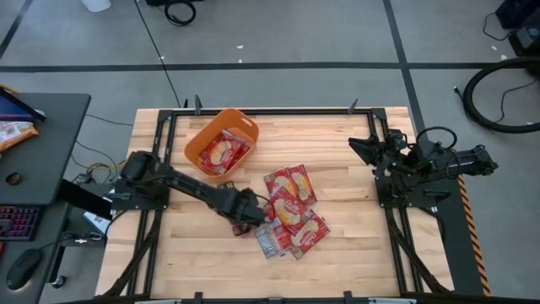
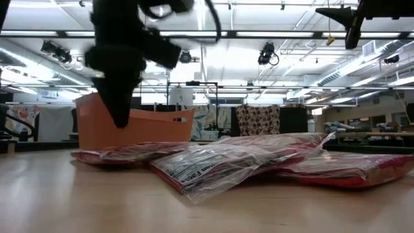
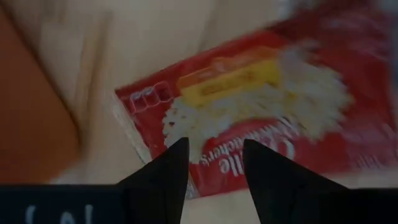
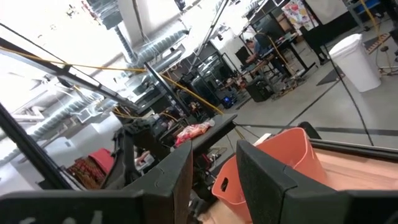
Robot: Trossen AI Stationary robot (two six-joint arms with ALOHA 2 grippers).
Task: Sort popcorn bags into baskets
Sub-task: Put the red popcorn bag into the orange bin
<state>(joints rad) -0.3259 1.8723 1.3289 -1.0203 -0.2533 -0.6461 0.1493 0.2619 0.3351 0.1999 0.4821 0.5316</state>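
Note:
Several red popcorn bags (image 1: 291, 211) lie flat and overlapping on the wooden table, one of them clear side up (image 1: 268, 241); in the low view the pile (image 2: 259, 158) fills the middle. The orange basket (image 1: 192, 150) stands toward the far left with bags (image 1: 224, 152) inside it. My left gripper (image 1: 253, 216) is open and hovers over the pile's left edge. In the left wrist view its fingers (image 3: 214, 163) stand above a red bag (image 3: 261, 99) without touching it. My right gripper (image 1: 359, 145) waits open at the table's right side, off the table top.
Black frame rails (image 1: 278, 111) run along the table's edges. Bare wood lies near the near edge (image 1: 202, 270) and between the pile and the right arm (image 1: 346, 194). A dark side desk (image 1: 42, 160) with a keyboard stands left of the table.

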